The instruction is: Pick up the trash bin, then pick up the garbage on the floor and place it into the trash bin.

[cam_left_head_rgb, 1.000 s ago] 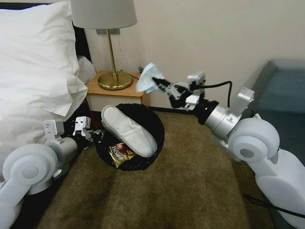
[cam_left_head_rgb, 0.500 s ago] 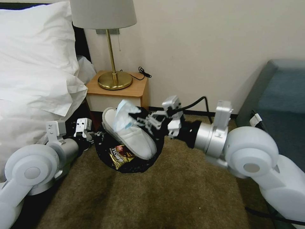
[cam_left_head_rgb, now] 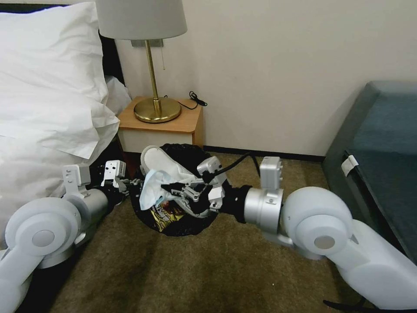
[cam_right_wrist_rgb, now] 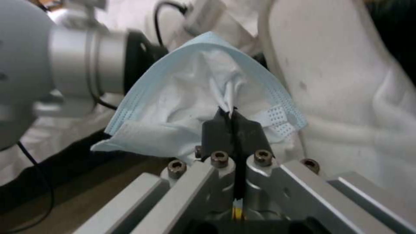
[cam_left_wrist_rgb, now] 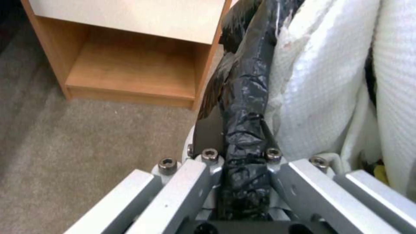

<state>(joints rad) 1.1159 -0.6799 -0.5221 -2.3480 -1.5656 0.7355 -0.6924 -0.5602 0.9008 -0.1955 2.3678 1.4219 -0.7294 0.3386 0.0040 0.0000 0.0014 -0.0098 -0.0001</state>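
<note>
1. Presently the right gripper [cam_left_head_rgb: 167,188] reaches across the mouth of the trash bin [cam_left_head_rgb: 208,161], its fingertips [cam_right_wrist_rgb: 232,128] pressed together on a pale blue face mask [cam_left_head_rgb: 152,189]; in the right wrist view the mask [cam_right_wrist_rgb: 195,97] fans out beyond the pinch.
2. Mask hangs over the bin's left side, above a gold and red snack wrapper [cam_left_head_rgb: 163,213] lying inside.
3. White slipper [cam_left_head_rgb: 163,163] lies tilted in the bin, heel end poking over the far rim, toe end hidden behind the right gripper.
4. Left gripper [cam_left_head_rgb: 130,182] sits at the bin's left rim; the left wrist view shows its fingers [cam_left_wrist_rgb: 208,126] clamped on the folded black bag liner [cam_left_wrist_rgb: 242,97], with white slipper fabric [cam_left_wrist_rgb: 312,81] just beside.
5. Bin is tipped toward the camera, held low over brown carpet [cam_left_head_rgb: 243,269]; whether its base touches the floor cannot be told.
6. Surroundings: wooden nightstand [cam_left_head_rgb: 173,124] right behind the bin, brass lamp [cam_left_head_rgb: 152,65] on top, white pillow [cam_left_head_rgb: 47,74] at left, dark blue sofa [cam_left_head_rgb: 382,130] at right.
7. Nightstand's open lower shelf [cam_left_wrist_rgb: 130,74] shows in the left wrist view.
</note>
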